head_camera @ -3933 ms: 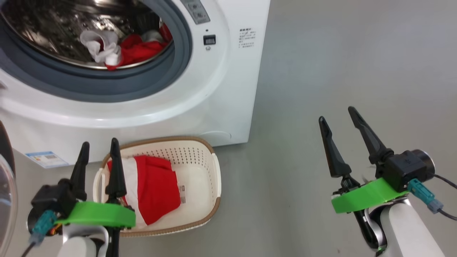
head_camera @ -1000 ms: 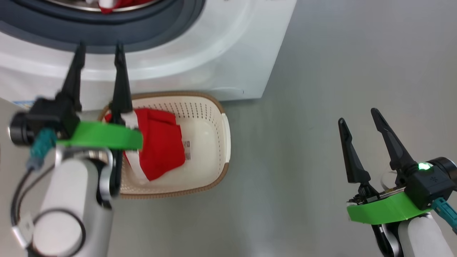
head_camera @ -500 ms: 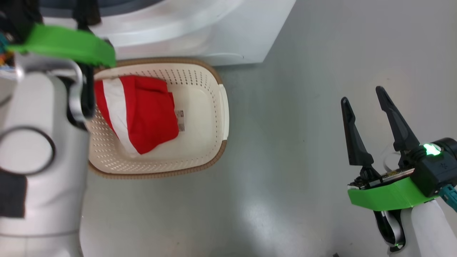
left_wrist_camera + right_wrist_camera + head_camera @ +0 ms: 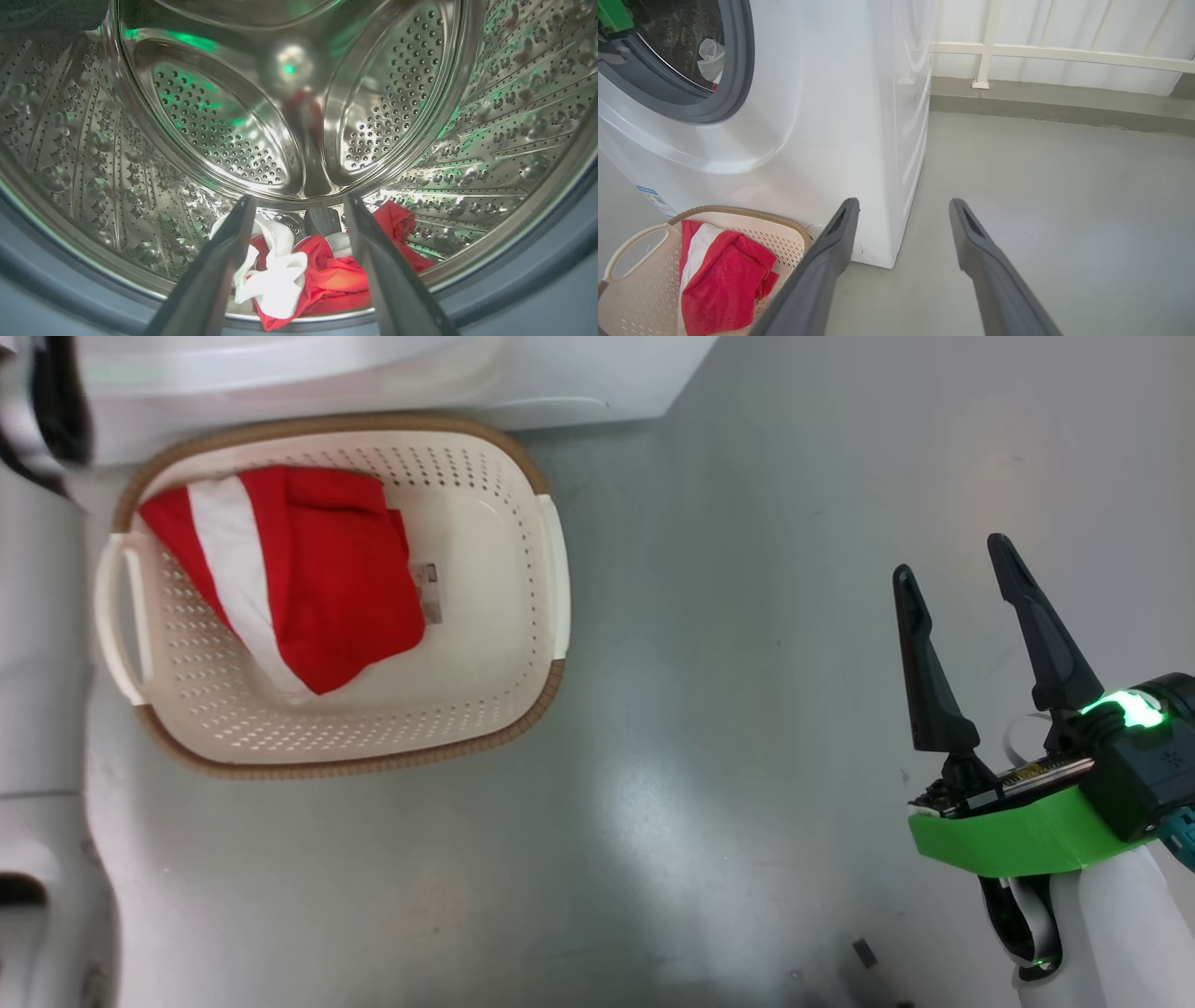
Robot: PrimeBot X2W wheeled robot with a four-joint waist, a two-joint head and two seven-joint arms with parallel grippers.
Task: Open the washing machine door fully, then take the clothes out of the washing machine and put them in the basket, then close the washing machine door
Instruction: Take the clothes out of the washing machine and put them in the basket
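Note:
The basket [image 4: 327, 425] stands on the floor against the washing machine [image 4: 373, 373], with a red and white garment [image 4: 317, 579] lying in it. More of the clothes [image 4: 322, 280] lie at the bottom front of the steel drum [image 4: 210, 130]. My left gripper [image 4: 296, 210] is open at the drum's mouth, just above and short of them, with nothing between its fingers. My right gripper [image 4: 950, 558] hangs open and empty over the floor, well right of the basket. In the right wrist view the washing machine [image 4: 840, 116] and basket [image 4: 738, 212] lie ahead to the left. The door is out of view.
My pale left forearm [image 4: 37, 663] runs along the left edge beside the basket. Grey floor [image 4: 747, 709] spreads to the right of the machine. A white railing [image 4: 1064, 51] and a low kerb close off the back. Small dark specks [image 4: 864, 950] lie near my right arm.
The head camera has tilted down, so the drum opening has left its picture. My left gripper has moved from above the basket to the drum's mouth. The right gripper stays open.

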